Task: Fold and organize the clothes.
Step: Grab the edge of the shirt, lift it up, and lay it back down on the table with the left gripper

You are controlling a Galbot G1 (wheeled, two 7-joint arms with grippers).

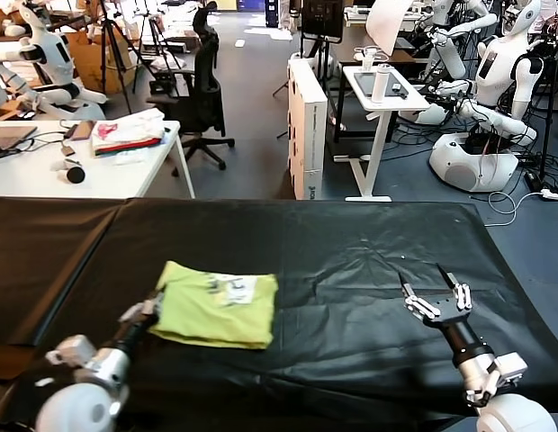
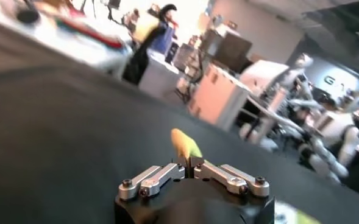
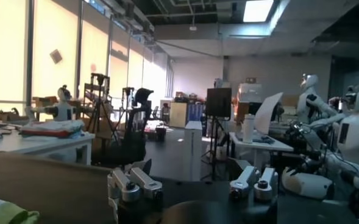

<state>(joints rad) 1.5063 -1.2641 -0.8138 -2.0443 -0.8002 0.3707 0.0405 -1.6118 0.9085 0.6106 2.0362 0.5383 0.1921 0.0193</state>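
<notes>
While folded T-shirt (image 1: 219, 308) is lying on black table (image 1: 351, 261), lower left of centre in head view, left gripper (image 1: 149, 309) is clenching its left edge; left wrist view showing fingers pinching yellow-green fabric (image 2: 185, 146). Right gripper (image 1: 436, 290) is hovering lower right, well apart from shirt, fingers spread, grasping nothing. Fabric pile (image 1: 128, 133) is sitting on white desk (image 1: 126, 175), upper left.

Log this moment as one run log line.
left gripper: shut on T-shirt edge | right gripper: open, apart from shirt | T-shirt: folded on black table
</notes>
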